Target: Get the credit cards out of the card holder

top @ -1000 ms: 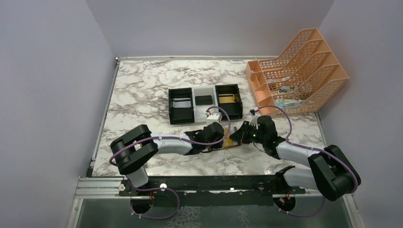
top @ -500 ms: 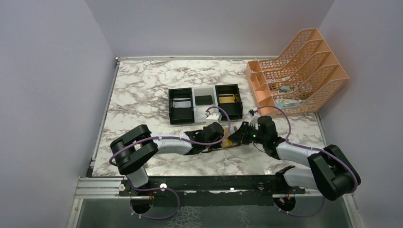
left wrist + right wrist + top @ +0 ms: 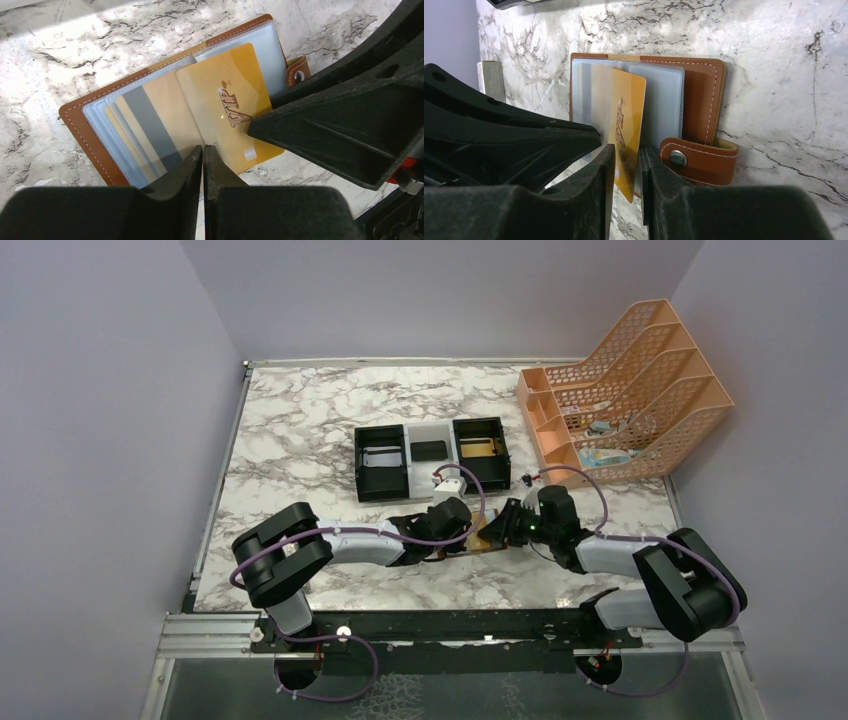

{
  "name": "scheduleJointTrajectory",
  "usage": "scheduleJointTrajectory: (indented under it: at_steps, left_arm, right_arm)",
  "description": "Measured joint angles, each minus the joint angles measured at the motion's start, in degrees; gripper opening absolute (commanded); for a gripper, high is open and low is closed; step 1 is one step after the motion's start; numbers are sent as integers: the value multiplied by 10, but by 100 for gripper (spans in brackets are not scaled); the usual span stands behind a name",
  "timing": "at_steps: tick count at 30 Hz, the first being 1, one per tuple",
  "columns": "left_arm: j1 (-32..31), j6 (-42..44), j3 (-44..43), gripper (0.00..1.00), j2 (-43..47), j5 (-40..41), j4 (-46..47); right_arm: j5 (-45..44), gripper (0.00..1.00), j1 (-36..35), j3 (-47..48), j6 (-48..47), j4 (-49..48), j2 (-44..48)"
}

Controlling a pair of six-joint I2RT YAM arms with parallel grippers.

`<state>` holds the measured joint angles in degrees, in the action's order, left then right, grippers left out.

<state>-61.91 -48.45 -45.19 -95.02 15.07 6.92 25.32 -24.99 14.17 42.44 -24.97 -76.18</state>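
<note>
2 risks stand out. If the right end effector (image 3: 626,151) pulls without a firm bite, the gold card (image 3: 225,105) may slip from between its fingers and fall back onto the card holder (image 3: 95,137) — the card looks thin and glossy. And if the holder is not pinned hard enough, the whole bifold may drag across the table (image 3: 50,40) with the card instead of giving it up. The clear sleeves could also lift and pull the other cards (image 3: 150,122) askew.

The holder lies open and flat on the table between the 2 arms, with its snap tab (image 3: 696,159) toward the right arm. The gold card stands partly out of its sleeve, its free edge between the right end effector's 2 narrowly parted fingers; whether they clamp it I cannot tell. The left end effector (image 3: 202,150) is closed to a sliver, tips down at the holder's near edge beside the gold card's corner — whether it pinches anything I cannot tell. Both arms reach low and forward, wrists angled toward each other, end effectors close together.
</note>
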Motion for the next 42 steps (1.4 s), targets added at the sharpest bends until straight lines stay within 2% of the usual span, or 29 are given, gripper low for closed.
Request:
scheduleJointTrajectory:
  at_steps: [8,20,26,32,37,42]
  left_arm:
    - [0,2,0,9,0,0,0]
    - [0,2,0,8,0,0,0]
    - [0,2,0,8,0,0,0]
    - [0,4,0,9,0,0,-1]
    - [-1,6,0,18,1,1,-1]
    - [-1,19,0,38,17,0,-19]
  right_arm:
    - [8,20,5,3,0,-11,-19]
    - [42,23,16,14,4,-26,-43]
    - [57,1,30,20,8,-38,-60]
    - [77,1,39,20,12,-52,-58]
    - [57,1,44,20,-4,-11,-11]
    - [27,1,45,21,-28,42,66]
